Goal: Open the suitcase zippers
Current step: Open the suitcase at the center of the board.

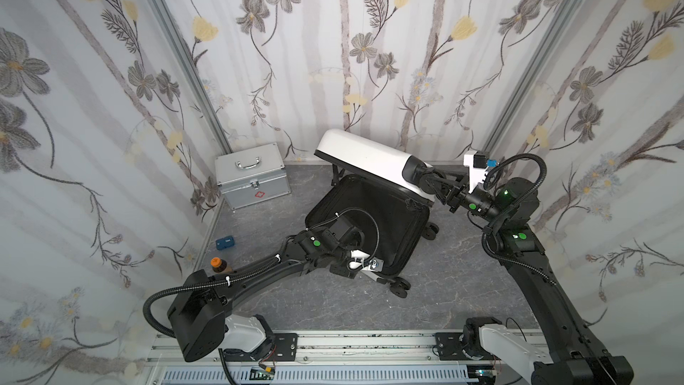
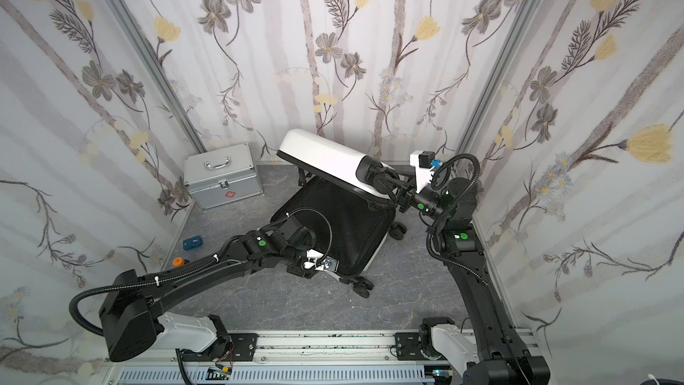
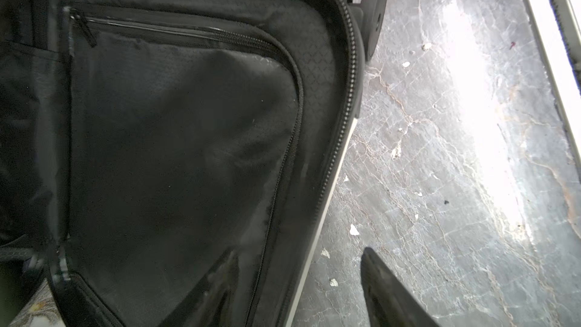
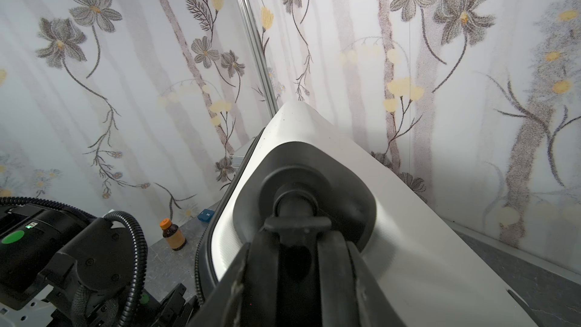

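Suitcase (image 1: 366, 159) lies on the tabletop (image 1: 333, 301), zippers (image 3: 349, 83) undone. Right gripper (image 4: 297, 236) is clamped on a lid wheel (image 4: 295, 199), propping the lid; left gripper (image 3: 292, 281) is parted over the lower rim. Unzipping appears complete; next, swing the lid fully back.

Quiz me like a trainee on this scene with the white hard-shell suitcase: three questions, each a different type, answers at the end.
1. True or false: the white hard-shell suitcase lies zipped shut on the grey marbled tabletop.
2. Multiple choice: what is the right gripper shut on?
A) the silver aluminium case's handle
B) a black caster wheel on the suitcase's raised half
C) the brown bottle's orange cap
3. Fill in: the ___ gripper's open jaws straddle the lower half's rim, beside the parted black zipper teeth.

Key: 1 false, it stands open; 2 B; 3 left gripper.
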### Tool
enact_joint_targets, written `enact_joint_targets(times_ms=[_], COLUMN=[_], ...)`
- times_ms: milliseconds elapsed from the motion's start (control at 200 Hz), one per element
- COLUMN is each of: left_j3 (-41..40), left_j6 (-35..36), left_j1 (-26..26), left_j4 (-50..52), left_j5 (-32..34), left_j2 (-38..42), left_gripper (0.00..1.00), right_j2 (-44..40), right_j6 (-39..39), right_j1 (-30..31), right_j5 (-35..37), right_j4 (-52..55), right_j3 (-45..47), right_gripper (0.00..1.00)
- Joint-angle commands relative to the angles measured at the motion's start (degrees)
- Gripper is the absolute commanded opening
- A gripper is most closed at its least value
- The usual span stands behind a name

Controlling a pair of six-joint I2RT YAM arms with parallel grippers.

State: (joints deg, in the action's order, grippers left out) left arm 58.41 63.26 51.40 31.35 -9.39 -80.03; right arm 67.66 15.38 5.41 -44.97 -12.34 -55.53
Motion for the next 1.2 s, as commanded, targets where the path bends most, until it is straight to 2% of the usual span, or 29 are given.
enact_joint_targets(times_ms=[0,200,370,460,565,650,774,894,1194], left_j3=[1.30,3.65,6.83,7.90,8.43,7.09,4.01,2.27,0.81], left_j6=[2.67,3.28,0.21,-3.59,-9.26,-12.75,-15.19,-17.06,-19.50], left_j1=[-0.06,0.00,1.81,4.02,6.82,8.17,10.17,11.64,13.56], left_j4=[2.34,5.06,10.39,11.36,12.99,12.97,10.15,8.06,5.43], left_j5=[2.17,5.29,4.68,3.79,3.97,2.95,1.91,2.08,0.51], left_j2=[-2.72,-9.09,-8.88,-7.40,-5.13,-2.08,1.89,2.52,1.62], left_gripper=[0.54,0.41,0.11,0.00,0.00,0.00,0.00,0.00,0.00], right_j2=[-0.49,-0.09,1.97,3.68,6.28,9.78,16.67,22.16,34.09], right_j6=[0.53,1.75,3.35,3.24,2.27,2.11,3.34,5.73,9.78], right_j1=[-0.05,-0.54,-2.70,-3.21,-3.26,-3.39,-3.98,-4.40,-5.62], right_j5=[-0.81,-1.07,0.77,8.09,17.01,20.76,21.83,22.05,32.21], right_j4=[-6.65,-7.49,-7.83,-6.90,-5.22,-5.20,-6.03,-7.90,-9.12], right_j3=[-1.12,-1.67,-3.70,-5.10,-6.99,-8.69,-11.86,-14.74,-20.63], right_gripper=[0.00,0.00,0.00,0.00,0.00,0.00,0.00,0.00,0.00])
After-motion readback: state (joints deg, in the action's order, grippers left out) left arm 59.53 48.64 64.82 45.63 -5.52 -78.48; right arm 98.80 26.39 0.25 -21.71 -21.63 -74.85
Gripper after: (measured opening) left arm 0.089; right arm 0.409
